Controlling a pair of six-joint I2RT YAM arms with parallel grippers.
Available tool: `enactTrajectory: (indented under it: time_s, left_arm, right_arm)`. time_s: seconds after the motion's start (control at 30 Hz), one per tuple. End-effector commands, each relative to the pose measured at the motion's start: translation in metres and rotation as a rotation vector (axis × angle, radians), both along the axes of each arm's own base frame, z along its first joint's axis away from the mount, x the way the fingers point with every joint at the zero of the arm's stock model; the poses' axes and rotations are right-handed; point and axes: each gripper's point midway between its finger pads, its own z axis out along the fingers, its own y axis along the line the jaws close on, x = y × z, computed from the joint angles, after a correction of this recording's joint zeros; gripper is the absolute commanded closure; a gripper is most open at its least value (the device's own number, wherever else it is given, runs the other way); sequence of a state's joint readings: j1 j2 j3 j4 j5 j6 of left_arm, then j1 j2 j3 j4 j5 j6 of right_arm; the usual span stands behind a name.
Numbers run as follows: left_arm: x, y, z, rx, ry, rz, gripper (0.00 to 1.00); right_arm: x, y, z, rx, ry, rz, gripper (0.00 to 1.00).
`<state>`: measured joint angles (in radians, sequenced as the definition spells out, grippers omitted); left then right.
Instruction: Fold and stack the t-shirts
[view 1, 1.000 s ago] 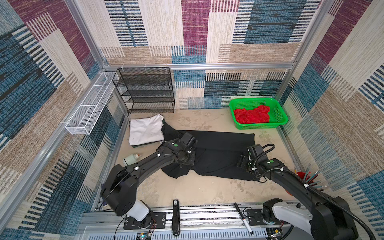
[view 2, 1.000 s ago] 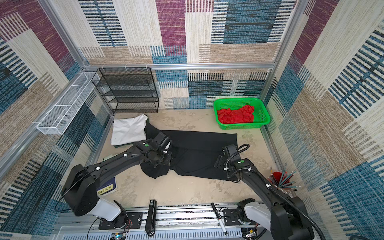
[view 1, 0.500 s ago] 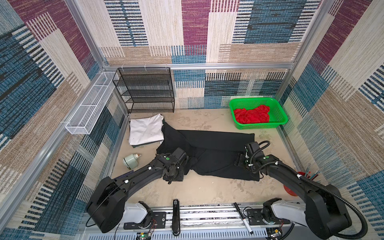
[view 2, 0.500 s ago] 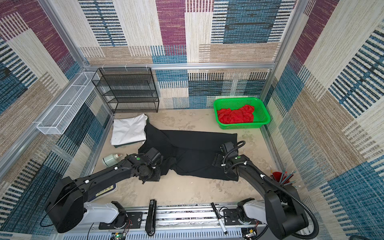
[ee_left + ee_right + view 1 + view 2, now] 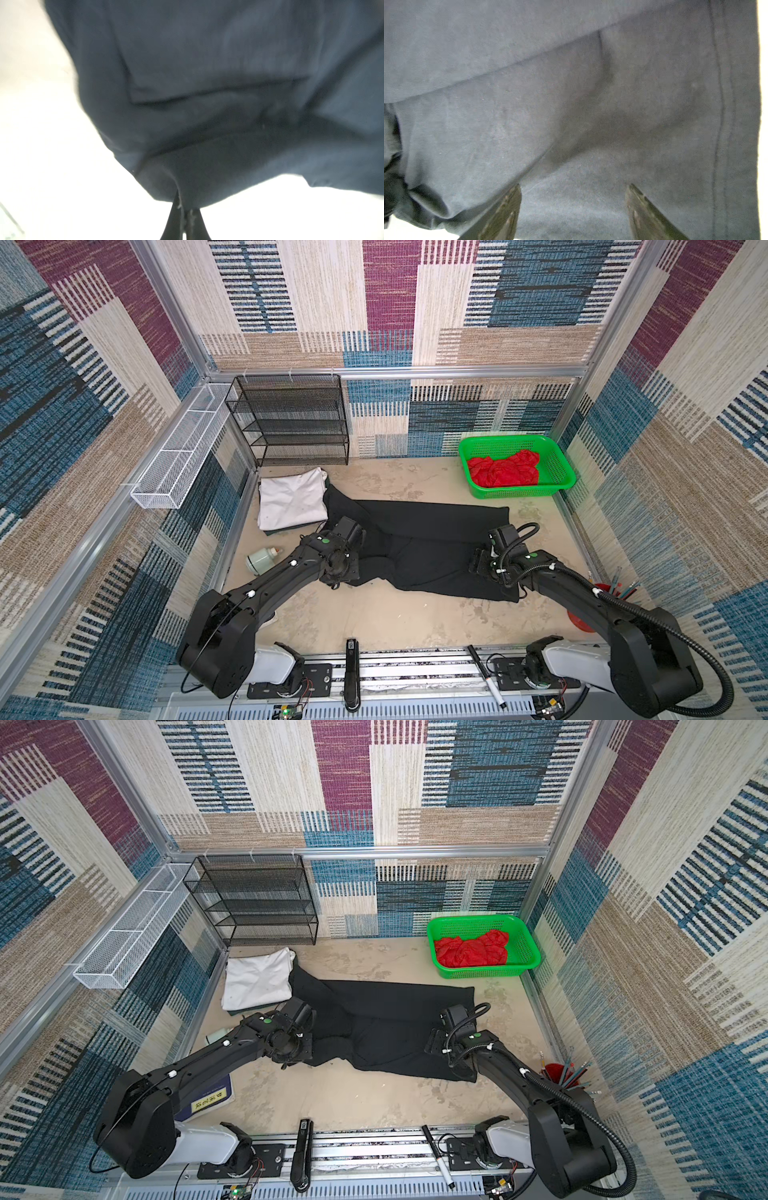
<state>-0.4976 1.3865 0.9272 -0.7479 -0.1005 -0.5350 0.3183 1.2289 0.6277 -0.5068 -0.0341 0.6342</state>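
Note:
The black t-shirt (image 5: 424, 539) (image 5: 386, 1011) lies spread across the middle of the table. My left gripper (image 5: 337, 578) (image 5: 291, 1058) is down at its near left corner. In the left wrist view this gripper (image 5: 185, 209) is shut, with the edge of the black cloth (image 5: 207, 83) pinched at its tips. My right gripper (image 5: 482, 567) (image 5: 436, 1044) is low over the shirt's near right part. Its fingers (image 5: 573, 187) stand open above the cloth (image 5: 571, 104). A folded white t-shirt (image 5: 291, 499) lies at the back left on a dark green one (image 5: 291, 529). The red t-shirt (image 5: 503, 472) is crumpled in the green basket (image 5: 515, 440).
A black wire rack (image 5: 291, 418) stands against the back wall and a white wire tray (image 5: 178, 464) hangs on the left wall. A small pale jar (image 5: 259, 560) lies by the left arm. A red cup of pencils (image 5: 602, 597) stands at the near right.
My left gripper has moved toward the near left corner of the black t-shirt and closed on its edge. The right gripper has shifted slightly and stays open.

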Motion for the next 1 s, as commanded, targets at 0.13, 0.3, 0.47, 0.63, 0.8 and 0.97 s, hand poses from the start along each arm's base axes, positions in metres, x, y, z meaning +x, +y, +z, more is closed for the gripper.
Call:
enactTrajectory:
  time_s: [0.13,0.3,0.47,0.63,0.8,0.97]
  left_arm:
    - [0.054,0.014,-0.006,-0.011,0.003,-0.012,0.80]
    - [0.090,0.026,-0.008,0.095,-0.028,0.018,0.61]
    - [0.061,0.022,0.014,-0.018,-0.100,0.032,0.54]
    - [0.007,0.024,0.019,-0.148,-0.100,0.085,0.58]
    - [-0.011,0.033,0.003,-0.146,-0.078,0.141,0.57]
    - [-0.006,0.031,-0.015,-0.143,-0.040,0.163,0.60]
  right_arm:
    - [0.013,0.007,0.002,0.010,-0.030,0.027,0.20]
    - [0.013,0.008,0.000,0.015,-0.029,0.034,0.20]
    - [0.010,0.007,-0.001,0.018,-0.033,0.032,0.20]
    - [0.013,0.010,-0.005,0.021,-0.028,0.051,0.20]
    - [0.016,0.016,-0.004,0.038,-0.029,0.067,0.20]
    - [0.013,0.012,-0.002,0.026,-0.029,0.062,0.20]
